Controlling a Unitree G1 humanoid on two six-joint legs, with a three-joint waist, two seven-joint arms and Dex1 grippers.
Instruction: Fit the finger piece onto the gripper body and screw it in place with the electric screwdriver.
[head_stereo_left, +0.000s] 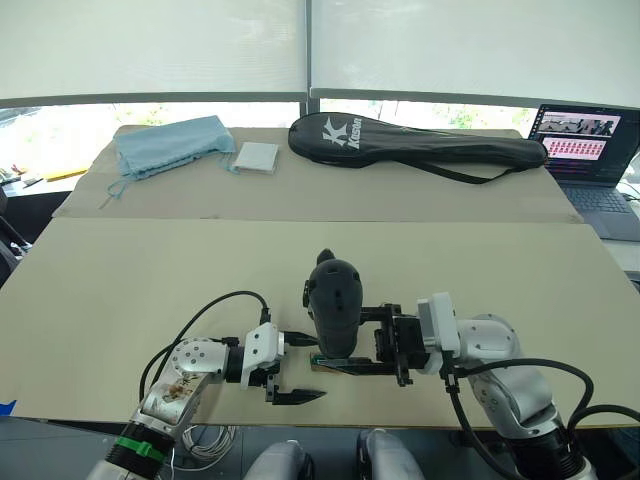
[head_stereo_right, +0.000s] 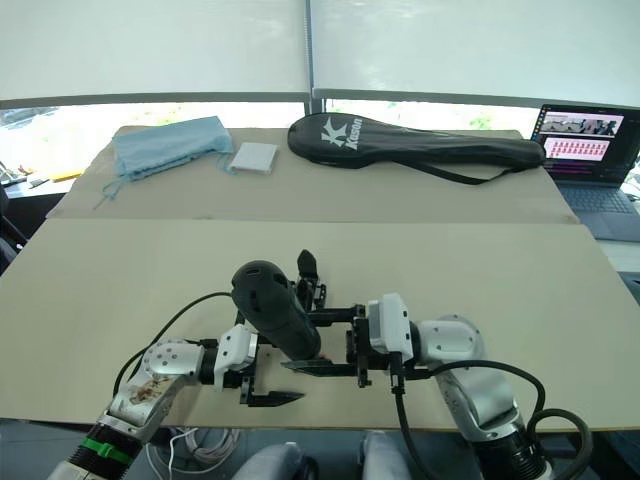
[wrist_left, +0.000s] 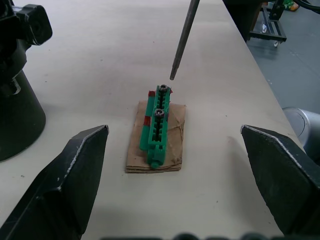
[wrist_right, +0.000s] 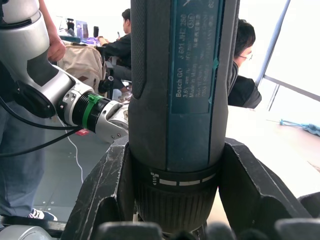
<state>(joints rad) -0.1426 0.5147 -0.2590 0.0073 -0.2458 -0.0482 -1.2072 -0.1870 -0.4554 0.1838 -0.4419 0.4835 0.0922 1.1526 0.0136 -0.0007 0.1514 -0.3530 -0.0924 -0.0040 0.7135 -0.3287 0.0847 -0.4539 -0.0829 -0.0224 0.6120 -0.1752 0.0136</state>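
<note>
electric screwdriver (head_stereo_left: 334, 308) | clamped upright in right gripper (wrist_right: 175, 200), bit just above green block (wrist_left: 157, 127) | left gripper (wrist_left: 175, 175) wide open, empty | screw pickup judged; bit to be lowered squarely

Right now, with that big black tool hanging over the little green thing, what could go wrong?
The electric screwdriver, clamped in the right gripper, has its bit tip just off a screw in the green block; coming down off-centre, it may slip. That block sits loose on a cardboard scrap, with the open left gripper not holding it, so it could skid or twist.
</note>
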